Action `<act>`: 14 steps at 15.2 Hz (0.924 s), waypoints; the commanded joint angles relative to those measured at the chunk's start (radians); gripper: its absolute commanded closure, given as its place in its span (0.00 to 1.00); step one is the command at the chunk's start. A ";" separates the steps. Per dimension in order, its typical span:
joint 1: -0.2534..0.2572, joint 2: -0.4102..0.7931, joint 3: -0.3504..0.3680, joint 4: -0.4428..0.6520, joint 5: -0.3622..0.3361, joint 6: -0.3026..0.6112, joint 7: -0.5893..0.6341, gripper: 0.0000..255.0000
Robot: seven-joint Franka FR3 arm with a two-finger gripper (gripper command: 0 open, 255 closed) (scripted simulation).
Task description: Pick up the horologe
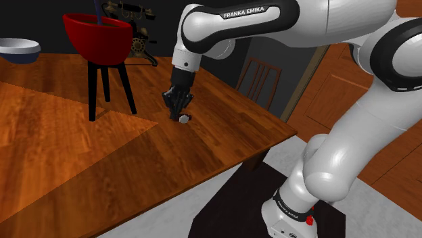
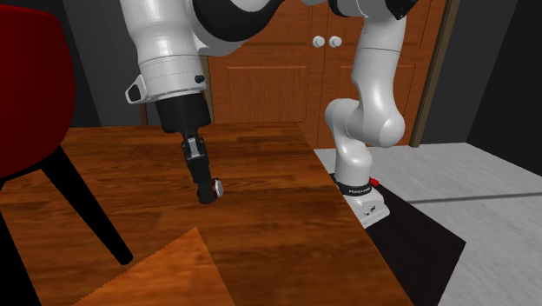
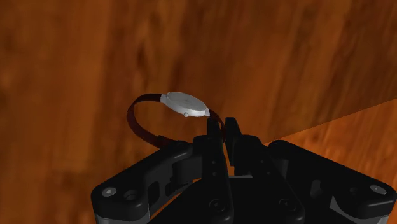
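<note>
Silver case on a dark red strap, so the horologe here is a wristwatch point(image 3: 184, 105), and it sits right at the tip of the black gripper point(image 3: 223, 129). In the wrist view the two fingers point(image 3: 214, 143) are pulled in almost together, with just a sliver between them, pinching the strap beside the case. The rest of the strap loops away on the other side of the case. A bit of strap is hidden behind the fingers, and the dial is too tilted to read.

In the shoulder view the watch point(image 1: 184, 119) is a tiny pale dot at the gripper point(image 1: 178, 111), over the wooden table point(image 1: 81, 155) near that view's middle. Honestly can't tell if it's touching the wood or just off it. Same story in the second exterior view: the watch point(image 2: 218, 186) is at the gripper tip point(image 2: 207, 193), very low over the table.

Readable text: "FRANKA EMIKA" in white on the arm point(image 1: 243, 12). A dark band round the arm's base point(image 1: 292, 208) has small lettering and a red dot, too small to read.

Other stuff:
- A red tub seat on black legs point(image 1: 97, 37), cut off at the second exterior view's left.
- A dark brassy gadget point(image 1: 135, 24) behind it, half hidden, so no idea what it is.
- A white bowl point(image 1: 18, 49), clipped by the shoulder view's left edge.
- Wooden doors with two pale knobs point(image 2: 323, 41).
</note>
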 commanded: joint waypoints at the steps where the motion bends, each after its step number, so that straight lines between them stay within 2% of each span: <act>1: -0.001 0.002 -0.001 0.000 -0.001 -0.001 -0.001 1.00; 14: -0.006 -0.026 -0.008 0.143 -0.014 -0.168 0.039 1.00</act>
